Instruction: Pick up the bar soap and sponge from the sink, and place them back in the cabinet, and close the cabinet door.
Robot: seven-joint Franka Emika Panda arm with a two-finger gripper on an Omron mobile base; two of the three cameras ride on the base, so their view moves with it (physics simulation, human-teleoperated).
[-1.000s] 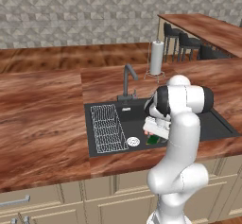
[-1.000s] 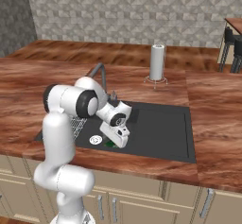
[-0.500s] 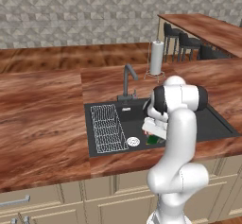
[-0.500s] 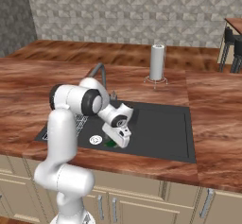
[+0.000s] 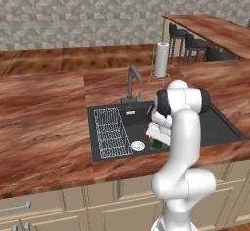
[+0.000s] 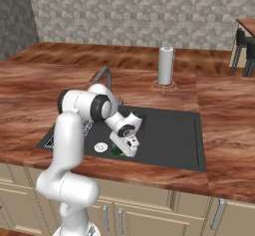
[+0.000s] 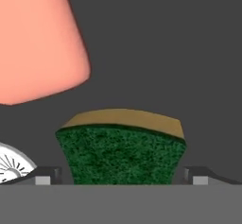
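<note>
Because the sponge (image 7: 122, 150) is a soft, light block, green scourer face over a yellow foam layer, it should squash under a firm pinch and spring back, so a grip across its two short side walls, low on the body, looks soundest. In the hand view it lies on the floor of the black sink (image 5: 222, 127), green face toward the camera, between the two dark fingertips (image 7: 47, 175) of the claw (image 7: 122, 179); the jaws stand wide apart, one at each side of the block with a small gap showing, so nothing is held yet. The bar soap (image 7: 35, 38) lies just beyond the sponge, apart from it, a smooth salmon-pink block that I would judge hard and slippery, likelier to squirt out of a pinch than the rough sponge. The round silver drain (image 7: 12, 164) sits just beside the sponge. From the base views the claw (image 6: 124, 149) is down in the basin near its front edge, beside the white wire rack (image 5: 110, 131) and below the faucet (image 5: 132, 81); the wooden bench (image 5: 41, 115) surrounds the sink.
</note>
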